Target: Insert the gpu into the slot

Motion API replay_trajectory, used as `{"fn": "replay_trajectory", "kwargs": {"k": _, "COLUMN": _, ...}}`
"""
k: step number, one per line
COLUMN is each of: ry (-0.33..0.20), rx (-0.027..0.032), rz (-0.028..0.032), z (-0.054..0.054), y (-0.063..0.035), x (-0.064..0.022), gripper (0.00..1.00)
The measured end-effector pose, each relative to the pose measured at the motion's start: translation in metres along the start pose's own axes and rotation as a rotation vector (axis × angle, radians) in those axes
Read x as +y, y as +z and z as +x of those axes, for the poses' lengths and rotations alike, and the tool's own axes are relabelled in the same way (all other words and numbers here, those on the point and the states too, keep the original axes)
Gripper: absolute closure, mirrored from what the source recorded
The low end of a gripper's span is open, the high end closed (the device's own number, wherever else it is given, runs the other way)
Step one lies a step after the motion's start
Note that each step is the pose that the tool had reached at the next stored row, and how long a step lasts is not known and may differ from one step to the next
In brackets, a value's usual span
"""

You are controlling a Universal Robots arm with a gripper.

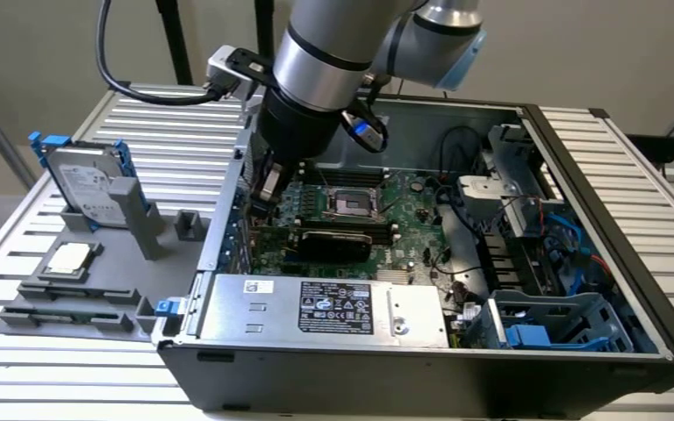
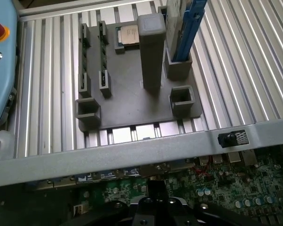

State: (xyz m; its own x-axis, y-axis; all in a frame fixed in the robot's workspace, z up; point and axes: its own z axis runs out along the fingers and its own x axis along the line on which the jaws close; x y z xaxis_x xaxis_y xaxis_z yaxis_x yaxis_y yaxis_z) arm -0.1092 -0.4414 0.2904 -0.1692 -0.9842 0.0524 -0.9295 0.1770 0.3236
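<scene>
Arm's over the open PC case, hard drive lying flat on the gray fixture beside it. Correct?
One thing is off. The hard drive is not lying flat: it stands upright on edge in the gray fixture, as the exterior view shows. The rest holds: the arm is over the open PC case, and the fixture sits beside it.

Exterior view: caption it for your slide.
Robot arm reaches into an open computer case over the motherboard; parts tray beside it.
</scene>
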Motion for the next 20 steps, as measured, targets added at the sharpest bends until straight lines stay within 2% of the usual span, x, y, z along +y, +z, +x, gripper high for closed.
{"fn": "replay_trajectory", "kwargs": {"k": 5, "ry": 0.002, "rx": 0.0054, "rz": 0.0011, "z": -0.0027, "y": 0.0011, "x": 0.0021, "gripper": 0.89}}
{"fn": "replay_trajectory", "kwargs": {"k": 15, "ry": 0.008, "rx": 0.0224, "rz": 0.0040, "z": -0.0068, "y": 0.0020, "x": 0.0050, "gripper": 0.89}}
{"fn": "replay_trajectory", "kwargs": {"k": 20, "ry": 0.010, "rx": 0.0285, "rz": 0.0016, "z": -0.0065, "y": -0.0024, "x": 0.0068, "gripper": 0.89}}
